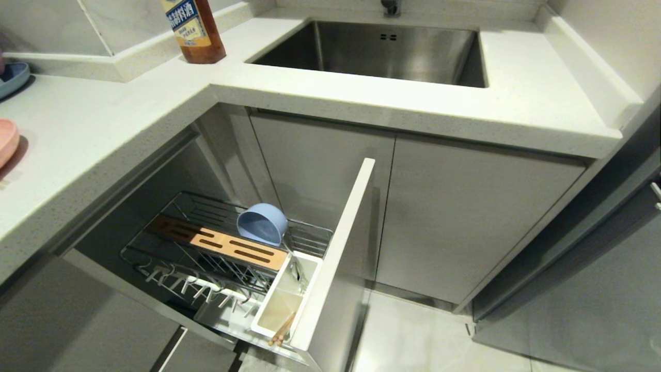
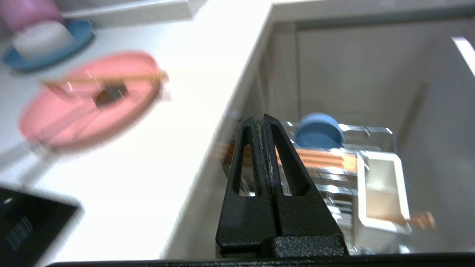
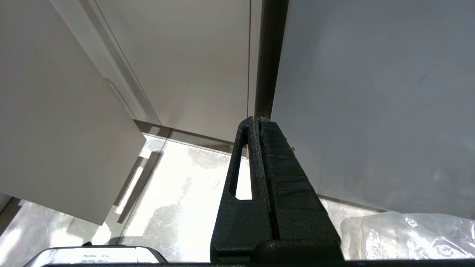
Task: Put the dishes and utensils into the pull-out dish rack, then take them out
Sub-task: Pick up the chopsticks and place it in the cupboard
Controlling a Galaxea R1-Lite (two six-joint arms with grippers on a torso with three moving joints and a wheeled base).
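The pull-out dish rack (image 1: pixel 170 256) stands pulled out below the counter. On its wires, behind the slotted wooden strip (image 1: pixel 222 243), the light-blue bowl (image 1: pixel 262 223) lies tipped on its side. Chopsticks (image 1: pixel 281 330) stick out of the white utensil cup (image 1: pixel 286 297), and metal handles (image 1: pixel 299 271) show at the cup's far end. The pink plate (image 2: pixel 89 98) lies on the counter; only its edge (image 1: pixel 8 142) shows in the head view. My left gripper (image 2: pixel 261 118) is shut and empty above the counter edge, with the bowl (image 2: pixel 319 131) beyond it. My right gripper (image 3: pixel 256 119) is shut and empty, low beside the cabinet doors.
The rack's pale front panel (image 1: pixel 335 248) stands out into the aisle. A darker blue plate (image 2: pixel 48 55) with a cup on it sits behind the pink plate. A sauce bottle (image 1: pixel 193 31) stands by the sink (image 1: pixel 372 49). A plastic bag (image 3: pixel 412 235) lies on the floor.
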